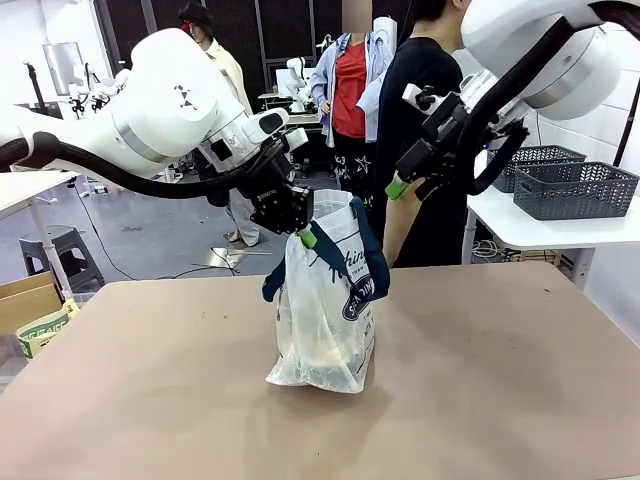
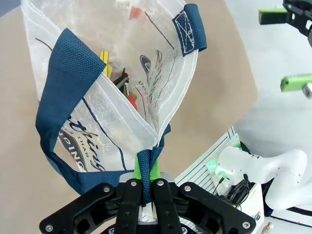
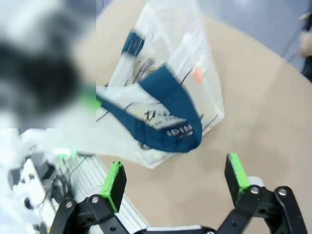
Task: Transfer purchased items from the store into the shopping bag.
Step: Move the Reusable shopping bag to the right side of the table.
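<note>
The shopping bag stands near the middle of the table, its base on the tabletop and its top held up. The left gripper is clamped tight on one navy handle just beyond the bag's rim; in the left wrist view its green pads pinch a fold of blue strap. Inside the bag lie a few small items, yellow, red and dark pieces, low against the near wall. The right gripper hangs above and to the right of the bag with its jaws spread wide and nothing between them. A dark grey basket sits on a side table at the far right, well apart from the bag. To do this step well, I judge the left arm should hold the gripped handle steady and taut so the mouth stays open, while the right comes in from above and clears the loose handle before letting anything drop
</note>
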